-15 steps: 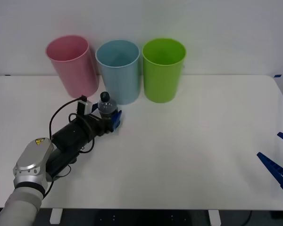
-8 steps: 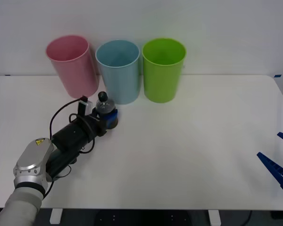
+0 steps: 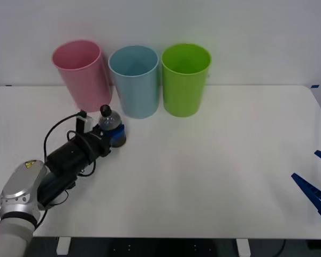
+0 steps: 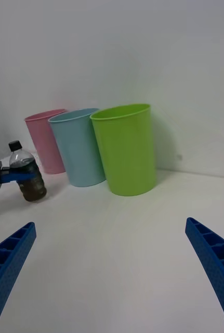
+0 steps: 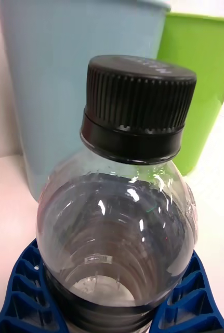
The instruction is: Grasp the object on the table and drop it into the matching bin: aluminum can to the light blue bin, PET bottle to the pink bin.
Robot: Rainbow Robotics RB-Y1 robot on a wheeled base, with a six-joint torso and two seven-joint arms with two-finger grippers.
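Between the ribbed blue fingers of the left pincer [image 3: 113,135] sits the PET bottle [image 3: 109,126], upright, its black cap [image 5: 139,106] above the fingers and its dark-labelled lower body clamped on both sides. From the left wrist view the fingers [image 5: 28,291] curve close around the bottle's middle, pressed against the clear plastic, so this pincer is closed down to the width of the bottle. Seen from the right wrist, the bottle hangs a little clear of the white bench [image 3: 214,160], with a gap and shadow under its base. Just beyond the left pincer and slightly to its left stands the pink bin [image 3: 81,75]; straight beyond it and a touch to the right is the light blue bin [image 3: 134,80], and further right again the lime green bin [image 3: 185,79], the three standing side by side along the far edge of the bench. The bottle is near the feet of the pink and light blue bins, much shorter than either, and touches neither. The right pincer [image 4: 112,260] hovers high at the right near corner of the bench, well apart from the bottle and bins, its two blue fingers [image 4: 215,265] spread wide with nothing between them.
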